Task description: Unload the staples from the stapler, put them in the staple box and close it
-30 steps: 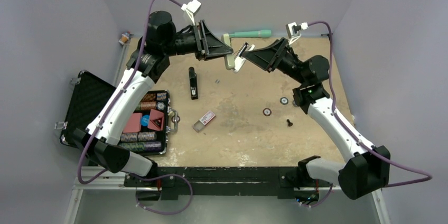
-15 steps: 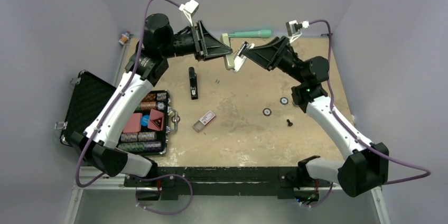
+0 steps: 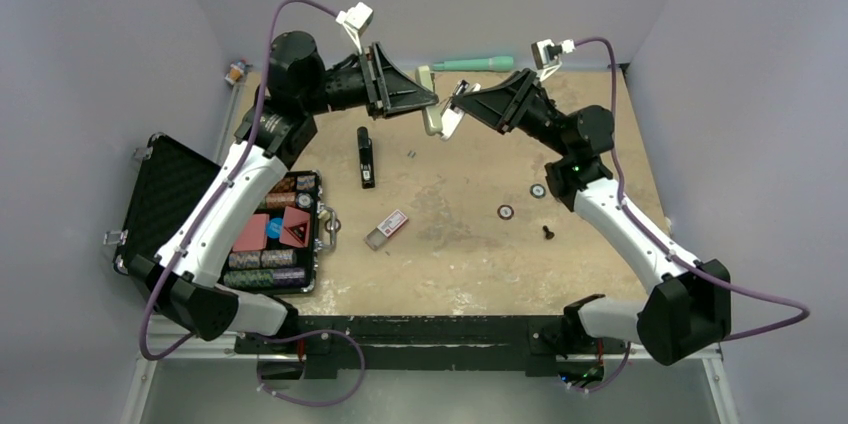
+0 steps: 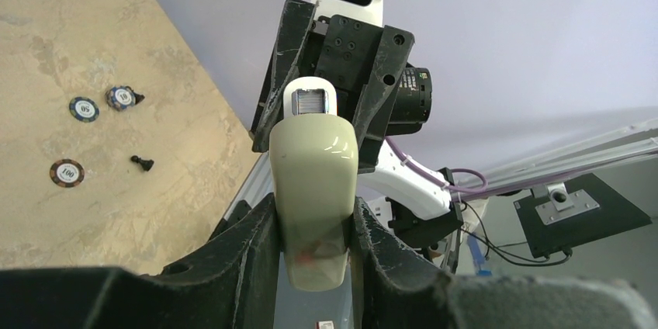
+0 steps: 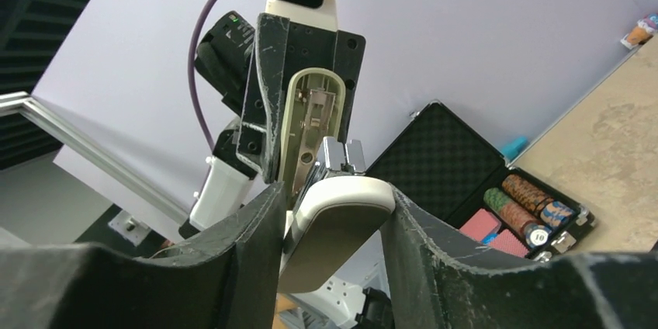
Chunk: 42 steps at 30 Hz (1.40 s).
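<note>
1. The left gripper (image 4: pixel 314 245) is clamping one half of the pale green stapler (image 4: pixel 313 189), with both fingers pressing on its sides.
2. The right gripper (image 5: pixel 334 237) is gripping the stapler's other half, which is swinging open at an angle and exposing a metal channel inside.
3. Both arms are holding the stapler in the air above the far middle of the table (image 3: pixel 450 254).
4. A black object is lying flat on the table, below the left gripper and apart from both grippers.
5. Some staples (image 3: pixel 412 153) are lying just to the black object's right.
</note>
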Each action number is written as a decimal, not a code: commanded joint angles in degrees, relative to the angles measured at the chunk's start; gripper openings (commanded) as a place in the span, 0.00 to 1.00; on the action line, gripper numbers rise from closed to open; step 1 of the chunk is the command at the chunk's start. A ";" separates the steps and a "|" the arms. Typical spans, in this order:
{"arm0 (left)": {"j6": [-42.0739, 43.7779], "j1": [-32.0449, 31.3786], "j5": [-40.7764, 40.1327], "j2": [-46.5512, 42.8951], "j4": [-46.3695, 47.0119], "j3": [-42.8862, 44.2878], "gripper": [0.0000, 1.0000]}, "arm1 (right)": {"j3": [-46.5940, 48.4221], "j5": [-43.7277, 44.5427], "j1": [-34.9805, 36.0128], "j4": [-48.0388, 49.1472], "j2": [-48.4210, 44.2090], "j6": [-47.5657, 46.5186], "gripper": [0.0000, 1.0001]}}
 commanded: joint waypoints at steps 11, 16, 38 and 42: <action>7.91 0.45 -5.50 -5.50 -7.02 -1.07 0.63 | 2.88 -1.34 1.26 -3.07 -0.61 -4.07 0.00; 15.93 0.51 -11.17 -8.82 -18.23 -1.63 0.96 | 4.93 0.01 1.29 -18.70 -1.67 -11.84 0.00; 25.28 0.52 -14.52 5.07 -27.05 8.51 0.37 | 8.54 1.46 1.14 -47.16 8.92 -28.00 0.00; 25.61 0.59 -13.60 10.71 -26.57 11.03 0.35 | 10.00 1.60 1.16 -48.63 12.15 -29.61 0.00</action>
